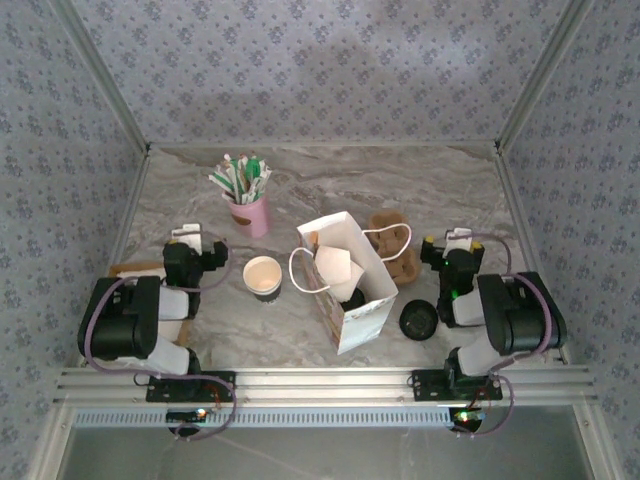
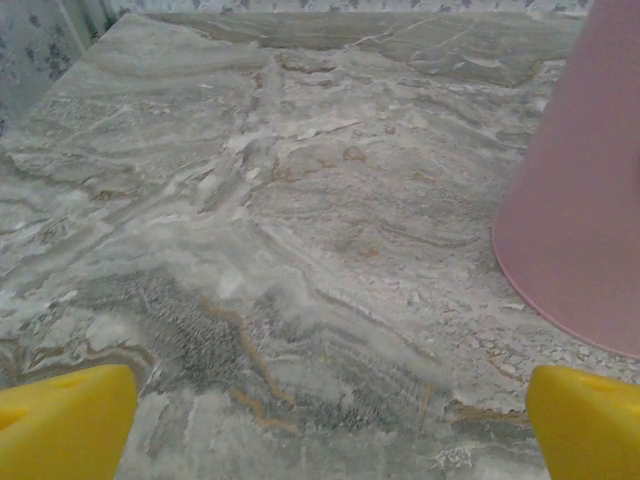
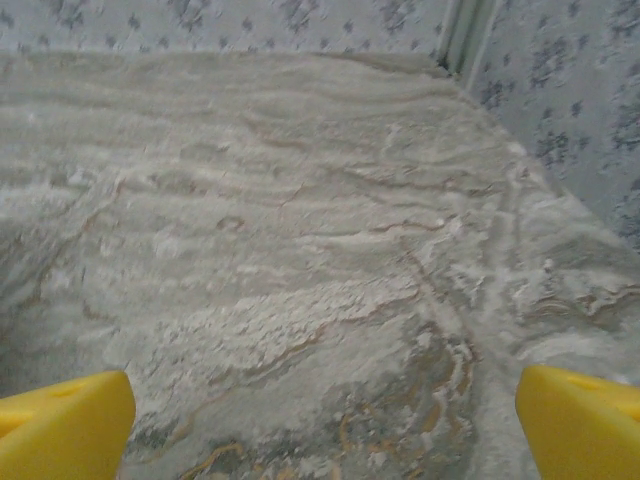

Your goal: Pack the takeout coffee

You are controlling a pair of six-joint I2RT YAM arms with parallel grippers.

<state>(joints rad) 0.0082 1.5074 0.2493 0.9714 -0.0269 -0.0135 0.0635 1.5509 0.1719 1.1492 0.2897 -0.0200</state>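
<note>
Yellow fingertips (image 2: 60,425) of the left gripper (image 2: 328,425) sit at the two bottom corners of the left wrist view. They are spread as wide as they go, with nothing between them but the marble table (image 2: 260,200). The pink cup (image 2: 585,190) stands at about 2 o'clock from that gap, near the right-hand finger but not touching it. The right gripper (image 3: 322,425) is spread just as wide and has hold of nothing. Bare marble runs ahead of it to the patterned wall (image 3: 560,90) at 1 o'clock.

From above, the paper cup (image 1: 263,276) stands upright and uncovered, cream inside, close to the left arm's wrist. A white paper bag (image 1: 352,300) stands open at the cup's 3 o'clock, and its near handle loop reaches almost to the cup's rim. The black lid (image 1: 418,320) lies flat on the table at the bag's 4 o'clock, just beside the right arm, so the bag is between lid and cup. The pink cup, holding straws and sticks (image 1: 240,178), is at 12 o'clock from the paper cup. A brown cup carrier (image 1: 395,243) lies at the bag's 1 o'clock, partly hidden behind it. Something dark rests low inside the bag, but I cannot tell what it is.
</note>
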